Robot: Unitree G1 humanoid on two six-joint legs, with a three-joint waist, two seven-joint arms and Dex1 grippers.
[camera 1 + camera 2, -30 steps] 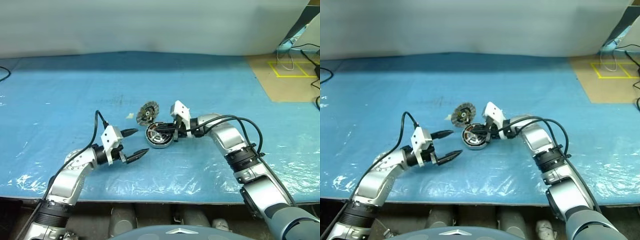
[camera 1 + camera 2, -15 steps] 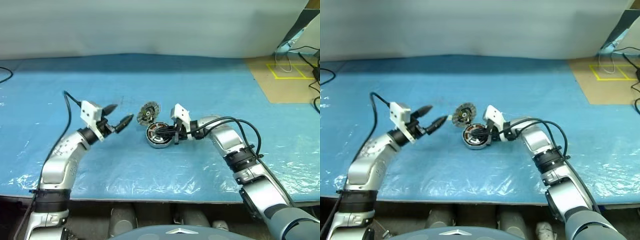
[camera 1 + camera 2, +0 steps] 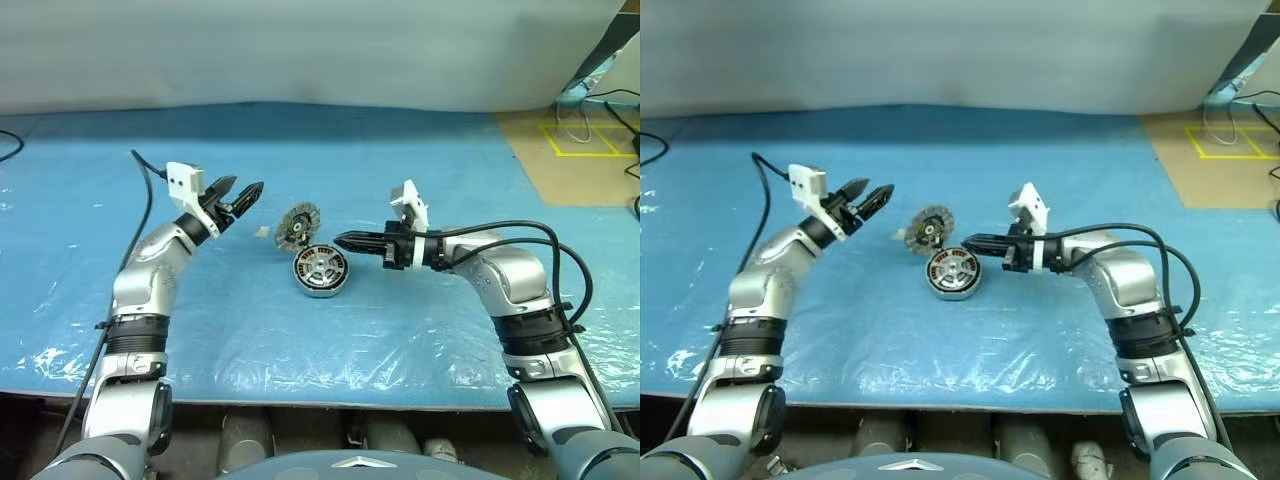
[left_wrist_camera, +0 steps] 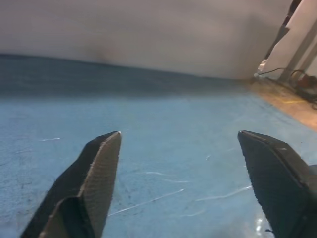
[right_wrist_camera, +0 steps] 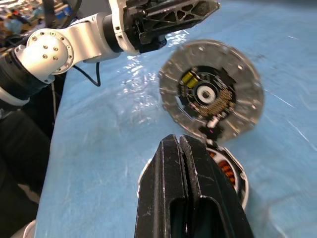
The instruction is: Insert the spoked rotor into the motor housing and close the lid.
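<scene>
Both arms moved: the right gripper (image 3: 340, 240) pulled back off the motor housing (image 3: 320, 272), fingers pressed together, empty, while the left gripper (image 3: 240, 194) swung up and farther out, fingers spread. Spoked rotor (image 3: 319, 270) sits inside the housing; the lid (image 3: 296, 226) leans just beyond it.

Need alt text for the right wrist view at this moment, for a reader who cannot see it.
The shut right end effector points at the lid, which stands tilted on edge on the blue mat, its radially striped face toward the camera. The copper-wound motor housing lies just beneath, and the left end effector reaches in above.
</scene>
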